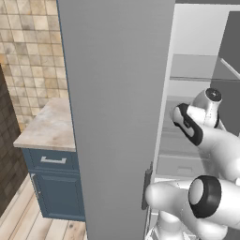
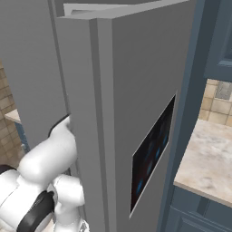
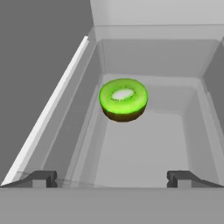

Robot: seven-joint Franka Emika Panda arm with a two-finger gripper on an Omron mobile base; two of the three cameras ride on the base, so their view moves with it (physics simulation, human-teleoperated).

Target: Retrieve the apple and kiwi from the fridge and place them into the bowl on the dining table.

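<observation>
Left counter (image 1: 49, 127): a beige stone top is being held up by a blue cabinet (image 1: 58, 194) with a drawer.
Wall tiles (image 1: 35, 51): tan squares are being shown behind it.
Floor (image 1: 33, 225): pale wood planks are being seen.
Right counter (image 2: 206, 161): another stone top is being shown over blue cabinets.

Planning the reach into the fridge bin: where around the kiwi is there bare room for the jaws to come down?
In the hand view the kiwi sits toward the far wall of the grey bin. Bare floor lies between it and the open gripper, and to its right up to the bin's right wall. Tightest is the strip to its left, by the bin's left wall.
</observation>
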